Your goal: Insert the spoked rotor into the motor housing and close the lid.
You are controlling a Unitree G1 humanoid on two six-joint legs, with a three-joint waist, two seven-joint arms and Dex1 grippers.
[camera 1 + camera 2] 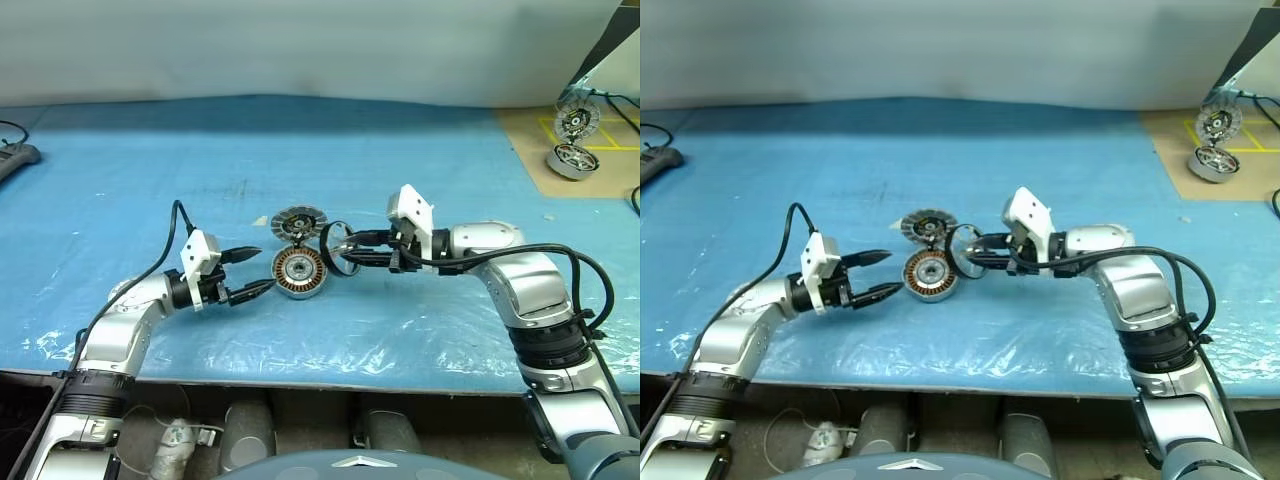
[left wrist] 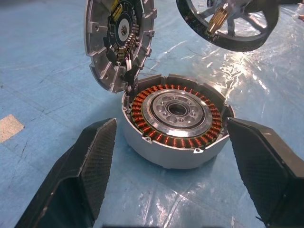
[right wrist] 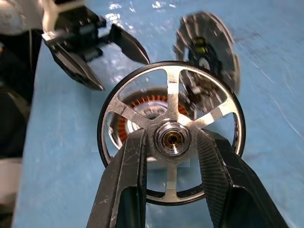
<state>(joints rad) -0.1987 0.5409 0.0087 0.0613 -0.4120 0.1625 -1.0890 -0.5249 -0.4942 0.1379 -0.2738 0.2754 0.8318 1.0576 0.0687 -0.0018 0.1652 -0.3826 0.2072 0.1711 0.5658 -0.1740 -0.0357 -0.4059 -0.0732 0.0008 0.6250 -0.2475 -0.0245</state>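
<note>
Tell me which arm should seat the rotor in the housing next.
Right. The right gripper already clamps the spoked rotor by its hub, held just above the motor housing. The left gripper is open and empty beside the housing; the lid stands raised, out of the way.

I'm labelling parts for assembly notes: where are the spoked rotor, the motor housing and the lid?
spoked rotor [image 3: 172, 137]: right wrist view, on its silver hub.
motor housing [image 2: 176, 110]: left wrist view, on its central hub inside the copper windings.
lid [image 2: 118, 40]: left wrist view, on its inner face, standing raised behind the housing.
</note>
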